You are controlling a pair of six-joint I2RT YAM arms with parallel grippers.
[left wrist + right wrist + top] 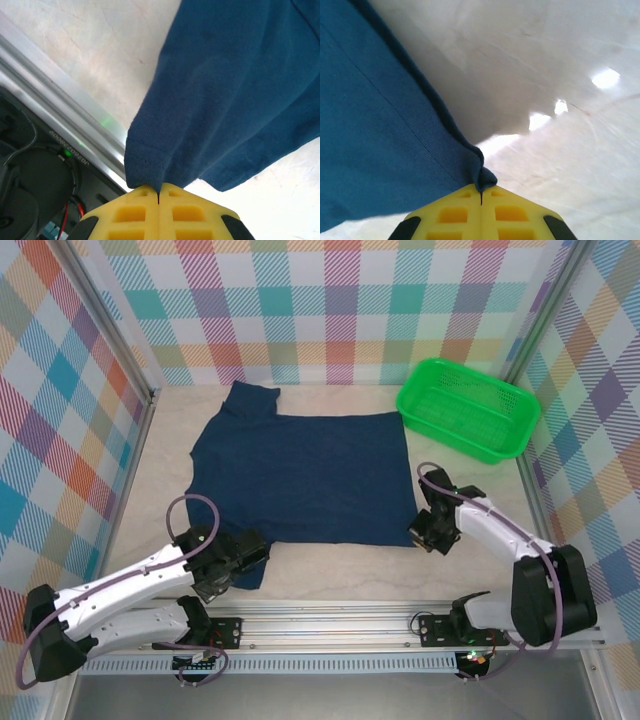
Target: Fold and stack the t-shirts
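Top view: t-shirt (300, 475) lies flat mid-desk (330, 585), long axis L-R, sleeve end toward robot's left, hem toward green basket (468, 410). Left tool (232, 565) is at the near sleeve, right tool (420, 533) at the near hem corner.

Left wrist: tool (158, 192) clenched on sleeve hem.

Right wrist: tool (481, 192) clenched on hem corner.

To fold well, I'd lift both evenly and carry near edge over to far edge, w/ cloth taut, no bunching.

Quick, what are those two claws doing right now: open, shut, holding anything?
Left claw: shut, pinching an edge of the t-shirt.
Right claw: shut, pinching a corner of the t-shirt.
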